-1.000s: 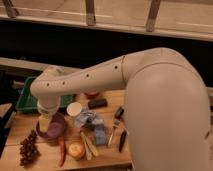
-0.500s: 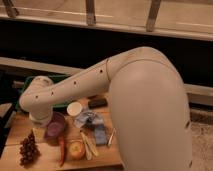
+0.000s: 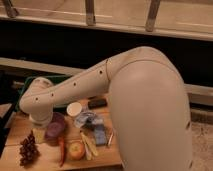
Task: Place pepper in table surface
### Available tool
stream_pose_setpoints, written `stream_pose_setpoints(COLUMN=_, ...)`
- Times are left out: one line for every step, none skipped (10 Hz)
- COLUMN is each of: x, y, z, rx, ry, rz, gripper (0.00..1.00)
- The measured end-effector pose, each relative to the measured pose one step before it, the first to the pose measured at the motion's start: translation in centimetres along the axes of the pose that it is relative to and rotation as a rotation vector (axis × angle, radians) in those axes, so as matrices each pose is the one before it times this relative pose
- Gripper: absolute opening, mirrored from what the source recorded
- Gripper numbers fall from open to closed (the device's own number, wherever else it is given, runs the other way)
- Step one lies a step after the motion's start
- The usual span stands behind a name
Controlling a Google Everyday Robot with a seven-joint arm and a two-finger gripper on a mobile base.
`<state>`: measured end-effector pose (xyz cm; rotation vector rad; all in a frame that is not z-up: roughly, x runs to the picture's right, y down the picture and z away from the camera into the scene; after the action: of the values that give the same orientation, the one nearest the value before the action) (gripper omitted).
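The gripper [image 3: 39,133] hangs well above the table surface [image 3: 14,131], at nine o'clock from the purple bowl [image 3: 55,131]. I cannot tell how open it is. The pepper [image 3: 62,150] lies flat at the gripper's five o'clock, so I think it is already put down.

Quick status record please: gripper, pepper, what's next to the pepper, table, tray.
gripper: gripper well above the table's picture-left part, beside the bowl
pepper: pepper lies on the table, apart from the gripper
pepper neighbours: grapes on picture-left, apple on picture-right, bowl behind
table: table wooden, carrying all items
tray: tray green, at the back, partly hidden by the arm
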<state>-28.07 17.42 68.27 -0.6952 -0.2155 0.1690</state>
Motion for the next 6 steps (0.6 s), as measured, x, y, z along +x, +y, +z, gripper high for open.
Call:
stream_pose_setpoints(x=0.831, y=0.33, z=0.674, rx=-0.01905, ry=0.02516, rz=0.01705, gripper=0.8)
stream_pose_setpoints(x=0.334, y=0.188, z=0.462, rx=-0.00911, ry=0.00843, rz=0.00789, gripper=0.8)
stream_pose_setpoints(x=1.055, y=0.452, z=1.255, rx=-0.02052, ry=0.02029, rz=0.0198, gripper=0.8)
stream_pose_setpoints(x=1.607, y=0.42, z=1.402, rx=-0.02196, ry=0.02139, rz=0.03072, gripper=0.8)
stream_pose_setpoints(x=1.026, y=0.18, z=0.671, rx=-0.01285, ry=0.01314, rz=0.02468, gripper=0.8)
stream_pose_setpoints(x=0.613, y=0.219, z=0.332, rx=-0.00797, ry=0.01135, rz=0.0195, gripper=0.8)
